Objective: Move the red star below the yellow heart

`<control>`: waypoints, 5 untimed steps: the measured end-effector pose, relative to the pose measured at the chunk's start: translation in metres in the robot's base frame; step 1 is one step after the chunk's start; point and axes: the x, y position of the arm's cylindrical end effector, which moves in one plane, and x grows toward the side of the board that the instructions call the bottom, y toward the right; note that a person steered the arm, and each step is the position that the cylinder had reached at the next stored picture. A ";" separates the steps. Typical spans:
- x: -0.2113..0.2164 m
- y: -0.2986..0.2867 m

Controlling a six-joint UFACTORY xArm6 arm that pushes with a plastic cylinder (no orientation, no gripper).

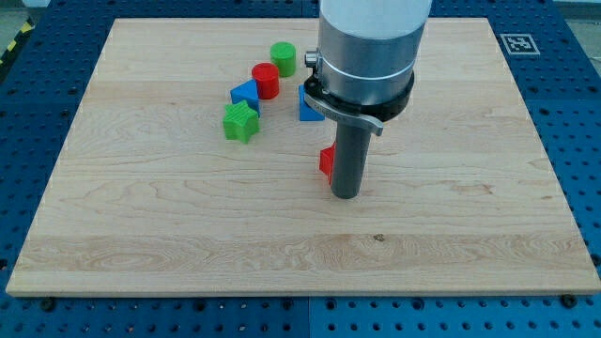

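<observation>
**Operator:** Camera view gives me the wooden board (pixel 141 225) on the blue pegboard table (pixel 38 47), with my arm's grey housing (pixel 368 42) coming down from the view's top centre. My tip (pixel 345 195) rests on the board a little right of centre.

**Observer:** Where is the red star?

**Operator:** A red block (pixel 326 161) peeks out from the view's left side of the rod, touching it or just beside it. Most of it is hidden, so I cannot confirm a star shape from here.

**Observer:** And the yellow heart?

**Operator:** I see no yellow block in this view. The housing covers part of the board behind it, so I cannot tell what lies there.

**Observer:** What else is on the board?

**Operator:** I count 5 more blocks, up and to the view's left of my tip. A green cylinder (pixel 283 57) sits nearest the top, a red cylinder (pixel 266 80) just below it, a blue block (pixel 245 93) touching that one's lower left, and a green star (pixel 241 121) just under the blue. A blue triangle (pixel 308 107) sits beside the housing, partly hidden.

**Observer:** Is the tool holding anything?

**Operator:** It is a plain rod: it grips nothing, only stands against the red block.
</observation>
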 end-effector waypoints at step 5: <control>-0.023 0.022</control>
